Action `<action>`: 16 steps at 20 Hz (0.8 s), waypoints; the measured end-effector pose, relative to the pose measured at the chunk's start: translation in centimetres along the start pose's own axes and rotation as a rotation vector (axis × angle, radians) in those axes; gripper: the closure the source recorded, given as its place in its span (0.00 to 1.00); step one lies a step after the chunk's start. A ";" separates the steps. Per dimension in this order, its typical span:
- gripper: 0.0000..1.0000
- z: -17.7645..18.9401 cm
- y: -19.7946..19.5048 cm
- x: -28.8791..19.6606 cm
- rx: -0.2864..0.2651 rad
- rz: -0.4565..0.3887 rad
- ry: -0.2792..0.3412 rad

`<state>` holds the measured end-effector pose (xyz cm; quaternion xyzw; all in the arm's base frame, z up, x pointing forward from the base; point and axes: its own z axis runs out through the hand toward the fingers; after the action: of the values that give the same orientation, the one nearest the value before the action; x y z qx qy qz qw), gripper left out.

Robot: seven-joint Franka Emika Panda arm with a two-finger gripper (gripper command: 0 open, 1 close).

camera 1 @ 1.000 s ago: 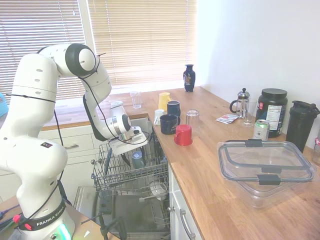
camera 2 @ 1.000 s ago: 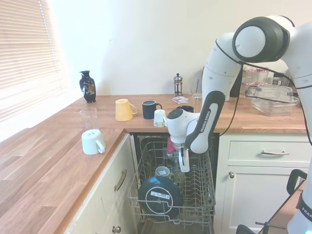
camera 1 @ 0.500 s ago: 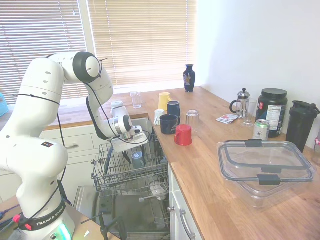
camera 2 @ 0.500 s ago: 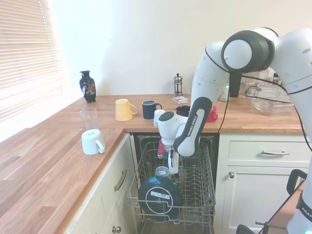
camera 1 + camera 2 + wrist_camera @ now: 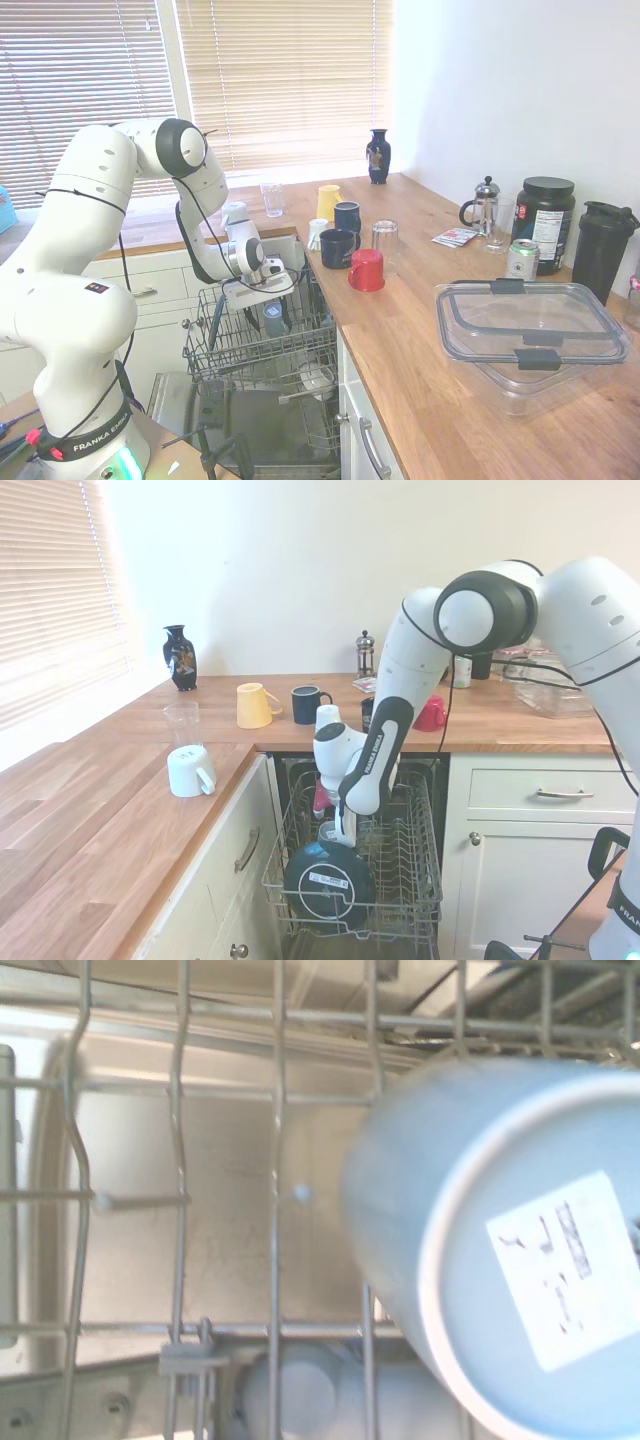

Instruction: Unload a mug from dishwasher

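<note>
Your claw [image 5: 340, 832] hangs just above the upside-down mug [image 5: 273, 317] in the dishwasher [image 5: 262, 352] rack, base facing up beneath it; whether it's apart or together, I cannot tell

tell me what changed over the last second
The arm swung across the dishwasher rack and lowered the claw close over the upturned mug; nothing is gripped yet. The mug, the dark round lid and the countertop mugs stayed put.
</note>
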<state>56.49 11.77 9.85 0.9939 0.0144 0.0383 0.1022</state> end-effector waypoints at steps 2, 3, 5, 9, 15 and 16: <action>0.00 0.5 0.0 0.3 0.002 -0.006 -0.004; 0.00 0.8 0.1 0.4 0.003 -0.008 -0.006; 0.00 1.4 0.3 0.6 0.000 -0.014 -0.012; 0.00 2.2 0.7 1.4 0.004 -0.019 -0.016; 0.00 2.9 0.8 1.7 0.010 -0.026 -0.033; 0.00 3.2 0.8 1.6 0.010 -0.028 -0.037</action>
<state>58.37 10.45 7.00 0.9946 0.0266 0.0182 0.0982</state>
